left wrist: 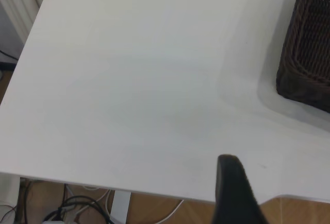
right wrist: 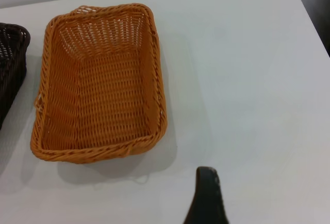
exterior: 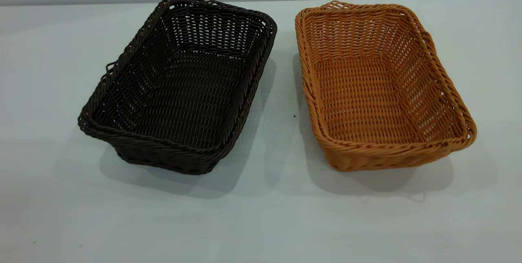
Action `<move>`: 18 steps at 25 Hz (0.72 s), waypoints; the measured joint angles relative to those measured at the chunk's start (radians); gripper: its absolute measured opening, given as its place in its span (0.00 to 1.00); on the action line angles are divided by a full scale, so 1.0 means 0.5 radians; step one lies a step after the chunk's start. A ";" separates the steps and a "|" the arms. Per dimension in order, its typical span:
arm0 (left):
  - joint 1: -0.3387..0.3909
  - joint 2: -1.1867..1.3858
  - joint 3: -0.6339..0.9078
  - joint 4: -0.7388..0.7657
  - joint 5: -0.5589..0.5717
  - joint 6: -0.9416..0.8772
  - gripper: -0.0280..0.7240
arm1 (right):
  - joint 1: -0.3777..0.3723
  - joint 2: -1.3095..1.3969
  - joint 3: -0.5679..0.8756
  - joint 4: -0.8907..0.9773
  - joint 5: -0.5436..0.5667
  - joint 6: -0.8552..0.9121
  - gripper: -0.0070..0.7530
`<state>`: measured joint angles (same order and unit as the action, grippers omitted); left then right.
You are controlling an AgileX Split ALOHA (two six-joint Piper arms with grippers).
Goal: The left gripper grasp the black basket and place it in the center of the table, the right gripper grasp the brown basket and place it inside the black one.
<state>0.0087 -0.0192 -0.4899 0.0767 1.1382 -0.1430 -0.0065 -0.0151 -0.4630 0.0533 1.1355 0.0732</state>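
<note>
The black basket [exterior: 179, 87] stands on the table [exterior: 269, 222], left of middle, empty. The brown basket [exterior: 379, 91] stands beside it on the right, empty, with a narrow gap between them. Neither arm shows in the exterior view. A black part of my left gripper [left wrist: 234, 193] shows in the left wrist view over the table's edge, well apart from the black basket's corner [left wrist: 307, 54]. A black part of my right gripper [right wrist: 206, 198] shows in the right wrist view above bare table, apart from the brown basket [right wrist: 98, 90].
The black basket's end [right wrist: 10, 64] shows beside the brown one in the right wrist view. Bare tabletop lies in front of both baskets. The left wrist view shows the table's edge [left wrist: 103, 185] with floor and cables [left wrist: 77, 208] below it.
</note>
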 joint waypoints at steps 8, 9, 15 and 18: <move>0.000 0.000 0.000 0.000 -0.002 0.000 0.55 | 0.000 0.000 0.000 0.000 0.000 0.000 0.67; 0.000 0.000 0.000 0.000 -0.002 0.000 0.55 | 0.000 0.000 0.000 0.000 0.000 0.000 0.67; 0.000 0.000 0.000 0.000 -0.048 0.000 0.55 | 0.000 0.000 0.000 0.006 0.000 0.005 0.67; 0.000 0.034 -0.009 0.000 -0.045 0.000 0.55 | 0.000 0.033 0.000 -0.016 -0.002 0.020 0.68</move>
<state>0.0087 -0.0023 -0.4945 0.0767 1.1155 -0.1430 -0.0065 0.0016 -0.4630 0.0450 1.1345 0.0832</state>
